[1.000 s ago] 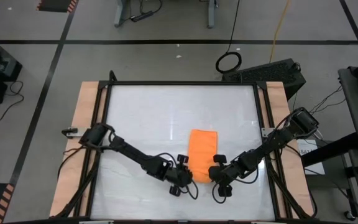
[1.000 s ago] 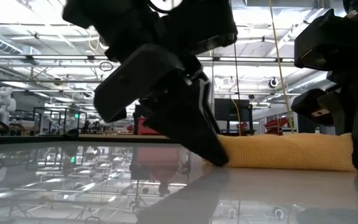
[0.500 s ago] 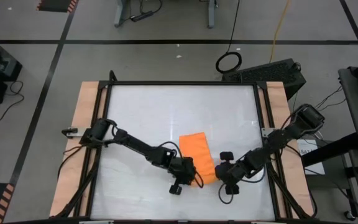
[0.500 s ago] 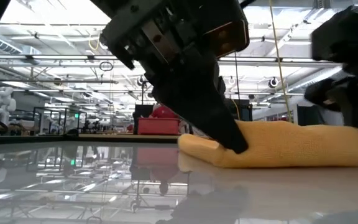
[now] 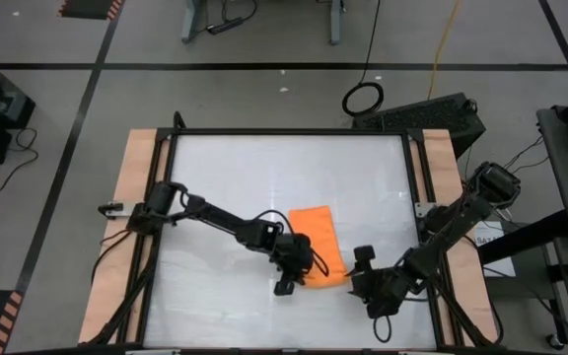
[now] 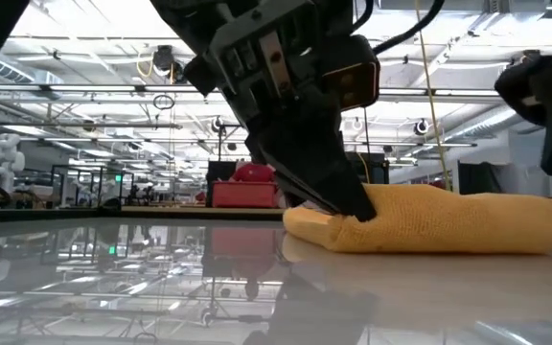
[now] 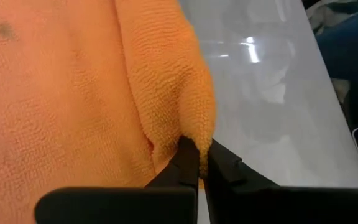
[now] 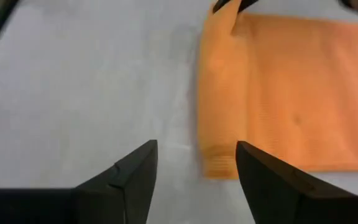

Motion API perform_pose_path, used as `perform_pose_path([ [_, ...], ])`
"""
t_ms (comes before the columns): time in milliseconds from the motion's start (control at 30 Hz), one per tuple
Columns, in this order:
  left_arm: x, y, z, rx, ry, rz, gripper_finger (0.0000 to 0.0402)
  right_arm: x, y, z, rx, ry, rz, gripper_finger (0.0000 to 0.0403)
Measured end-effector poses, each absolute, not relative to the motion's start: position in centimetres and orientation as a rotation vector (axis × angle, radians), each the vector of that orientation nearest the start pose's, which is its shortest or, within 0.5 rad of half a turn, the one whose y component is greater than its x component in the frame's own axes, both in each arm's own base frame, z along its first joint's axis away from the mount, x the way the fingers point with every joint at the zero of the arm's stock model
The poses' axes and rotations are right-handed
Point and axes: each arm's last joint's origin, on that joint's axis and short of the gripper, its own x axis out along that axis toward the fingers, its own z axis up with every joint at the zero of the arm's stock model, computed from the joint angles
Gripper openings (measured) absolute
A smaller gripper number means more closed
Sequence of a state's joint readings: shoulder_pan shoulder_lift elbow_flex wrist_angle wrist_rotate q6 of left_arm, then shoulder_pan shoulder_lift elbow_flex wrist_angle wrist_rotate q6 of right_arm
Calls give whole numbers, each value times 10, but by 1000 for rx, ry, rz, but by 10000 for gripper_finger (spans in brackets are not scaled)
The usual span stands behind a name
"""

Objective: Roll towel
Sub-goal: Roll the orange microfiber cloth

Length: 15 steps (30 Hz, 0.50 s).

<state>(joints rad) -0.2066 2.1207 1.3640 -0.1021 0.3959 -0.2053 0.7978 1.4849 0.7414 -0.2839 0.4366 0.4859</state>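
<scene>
Jaws of left gripper (image 7: 197,158) pinched shut on near-left corner of towel (image 5: 316,242); jaws of right gripper (image 8: 196,163) spread wide and empty, just clear of the cloth's near edge. Tabletop (image 5: 225,177): white, towel lying right of centre toward the near side. Since a second ago: left jaws closed onto the fold, right jaws released and drawn back, towel swung from square-on to skewed. Likely meaning: grip handed to the left arm, rolled near edge started but far from finished. Long axis: far-left to near-right, thick rolled end nearest the grippers.
</scene>
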Motion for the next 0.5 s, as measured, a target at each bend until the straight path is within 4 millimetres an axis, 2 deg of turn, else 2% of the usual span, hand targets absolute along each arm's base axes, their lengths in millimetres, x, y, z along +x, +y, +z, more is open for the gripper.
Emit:
perform_pose_path([
  [300, 424, -91, 128, -326, 999, -441, 6, 200, 185, 162, -276, 839, 155, 189],
  [500, 427, -87, 117, -421, 1034, -445, 6, 206, 188, 155, -333, 824, 189, 163],
])
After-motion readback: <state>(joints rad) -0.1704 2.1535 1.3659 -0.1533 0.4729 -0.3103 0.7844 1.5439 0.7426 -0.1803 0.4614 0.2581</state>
